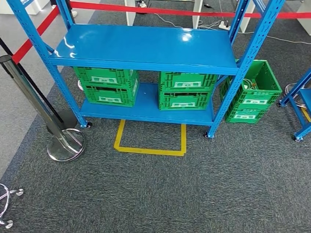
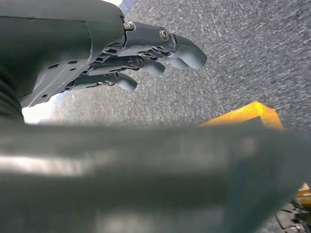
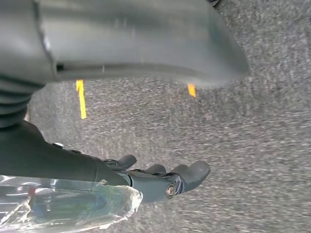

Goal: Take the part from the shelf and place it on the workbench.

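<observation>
clear plastic was seen on the outer side of the right hand (image 3: 146, 182), whose fingers lay extended over the grey carpet (image 3: 238, 160); no part was seen there. the left hand (image 2: 146, 53) was held open, fingers slightly curled and apart, holding nothing. the blue shelf (image 1: 146, 46) was seen ahead, with green crates (image 1: 106, 85) along its lower level and yellow tape (image 1: 150, 150) marked on the floor at its front edge.
</observation>
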